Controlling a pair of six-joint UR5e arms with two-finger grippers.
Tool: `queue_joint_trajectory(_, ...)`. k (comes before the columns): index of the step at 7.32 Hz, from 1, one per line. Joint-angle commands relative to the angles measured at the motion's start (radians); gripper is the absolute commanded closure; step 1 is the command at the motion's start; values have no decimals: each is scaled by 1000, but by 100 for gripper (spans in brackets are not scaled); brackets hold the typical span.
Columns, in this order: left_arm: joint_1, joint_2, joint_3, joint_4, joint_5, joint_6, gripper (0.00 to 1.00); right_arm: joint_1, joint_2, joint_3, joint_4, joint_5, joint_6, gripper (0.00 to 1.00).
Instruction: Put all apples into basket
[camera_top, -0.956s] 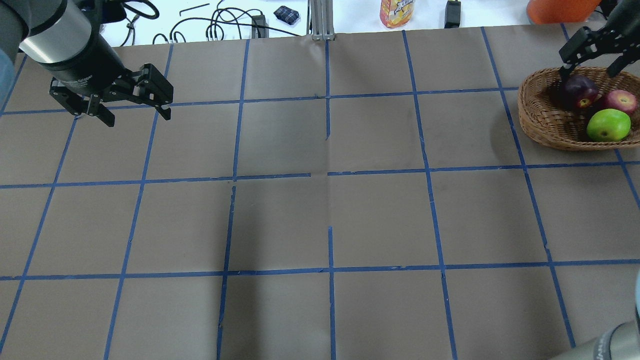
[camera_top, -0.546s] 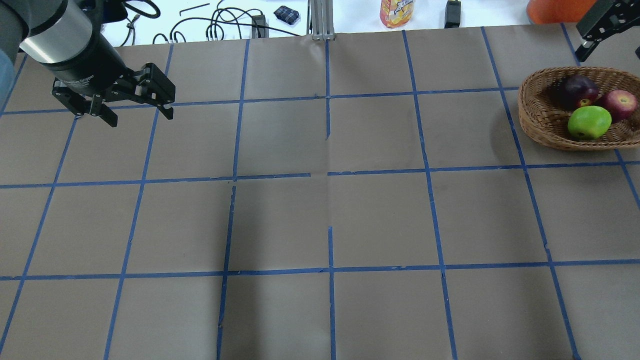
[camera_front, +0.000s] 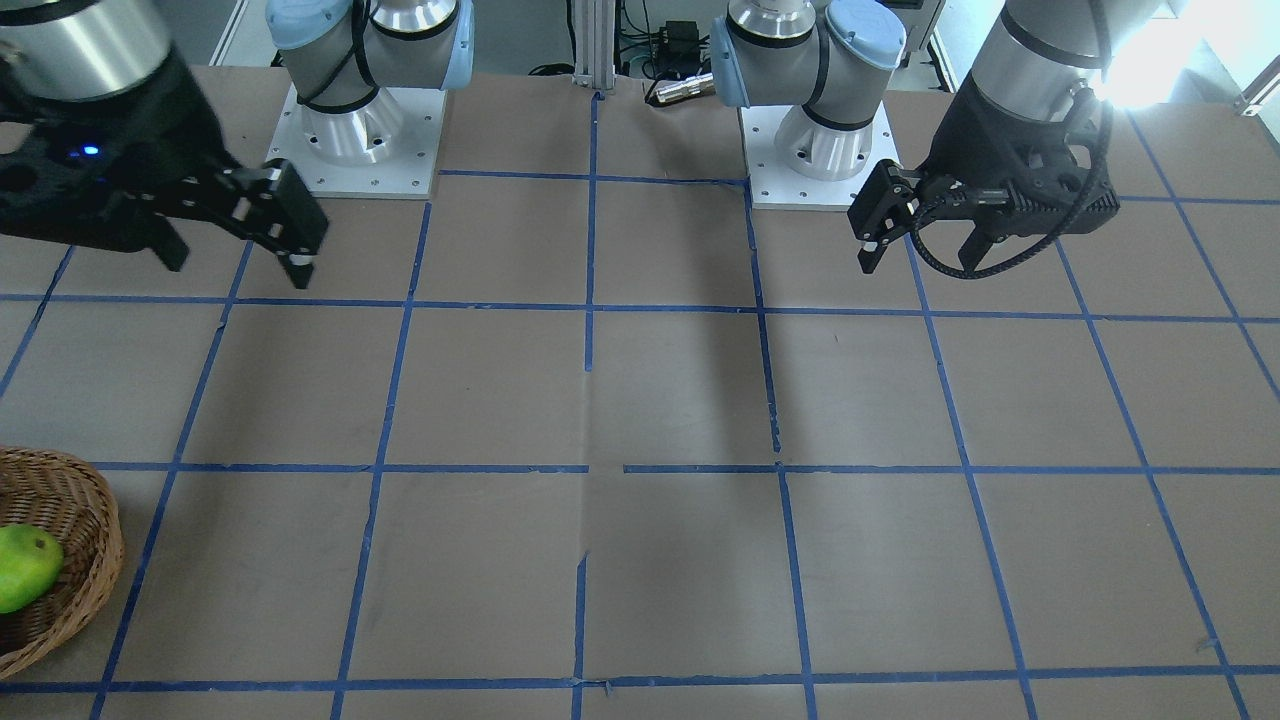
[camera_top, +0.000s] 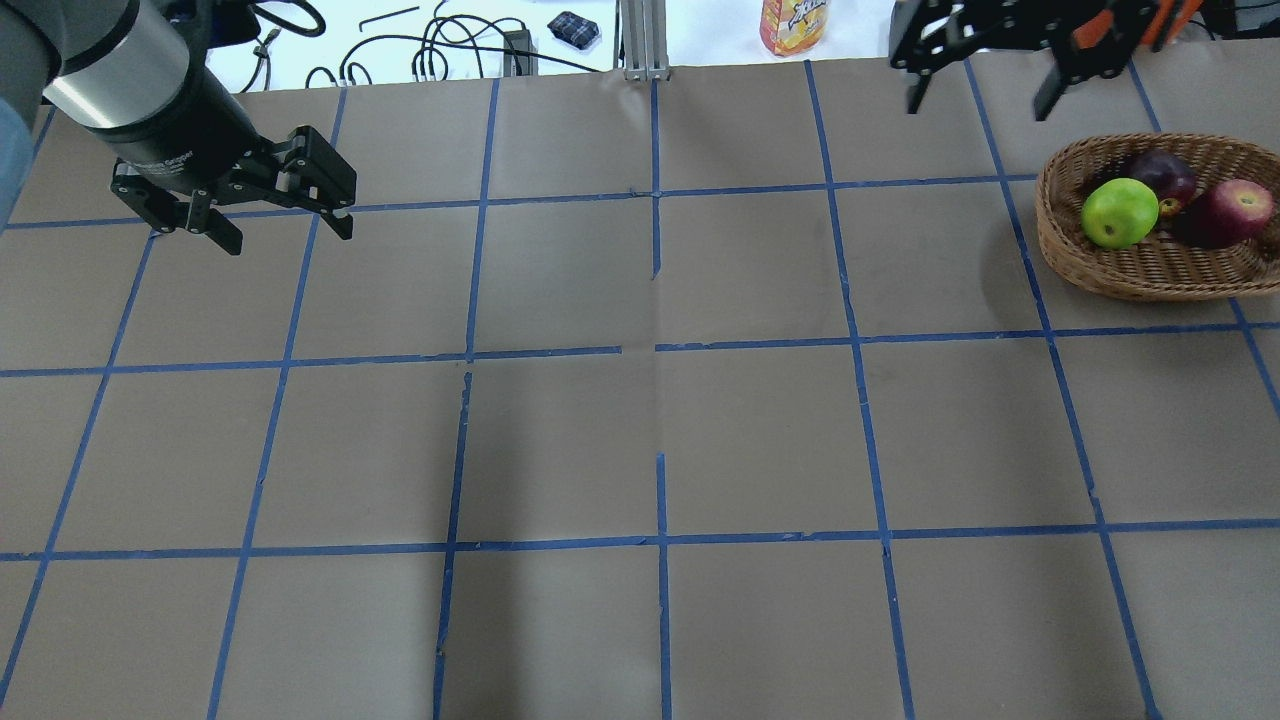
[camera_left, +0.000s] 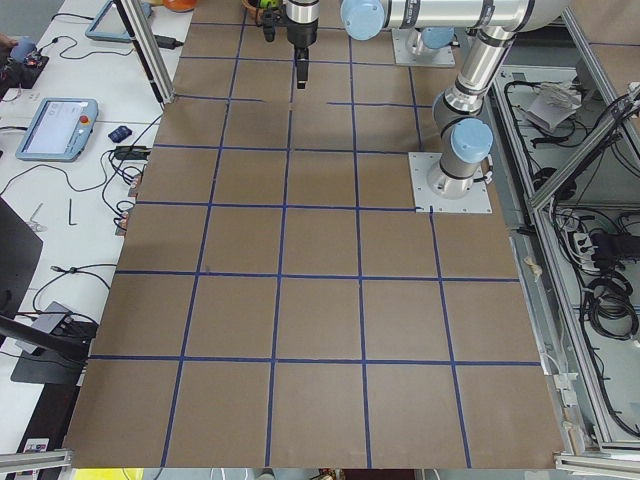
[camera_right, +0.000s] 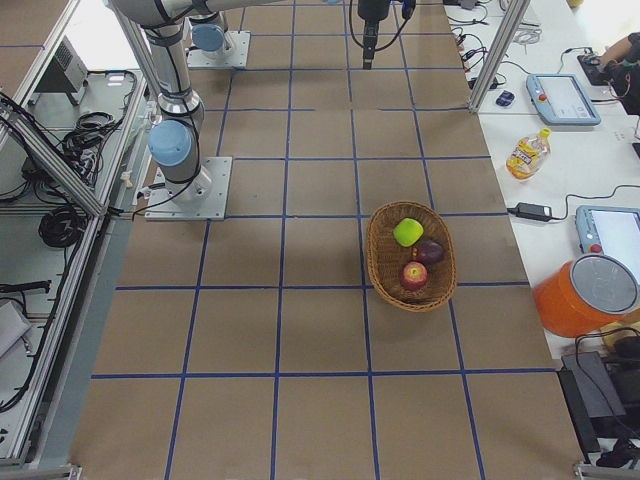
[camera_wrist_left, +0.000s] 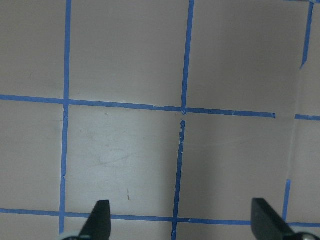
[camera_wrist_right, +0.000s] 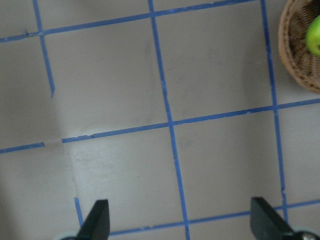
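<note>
The wicker basket (camera_top: 1062, 250) stands at the table's far right. In it lie the green apple (camera_top: 1118, 213), the maroon apple (camera_top: 1162, 175) and the red apple (camera_top: 1225, 213). The exterior right view shows the basket (camera_right: 378, 270) with all three inside. My right gripper (camera_top: 978, 100) is open and empty, raised behind and to the left of the basket. Its wrist view shows the basket's rim (camera_wrist_right: 292, 60) and the green apple (camera_wrist_right: 315, 37) at the top right. My left gripper (camera_top: 288, 238) is open and empty above the table's far left.
A juice bottle (camera_top: 793, 25), cables (camera_top: 450, 50) and an orange container (camera_right: 585, 295) lie beyond the table's far edge. The arm bases (camera_front: 355, 130) stand at the robot's side. Blue tape marks a grid on the brown table.
My right gripper has lifted out of the basket and moved left along the far edge. The green apple has rolled to the left inside the basket. The left arm has barely moved.
</note>
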Motion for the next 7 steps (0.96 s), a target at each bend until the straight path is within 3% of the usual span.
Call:
queue_joint_trajectory(1,-4,1,1,0,-4,0,0,77,-3,127,-280,5,86,0)
queue_joint_trajectory(7,-74,-6,8,2,20,-7,0,71,8,17,-99,7,46,0)
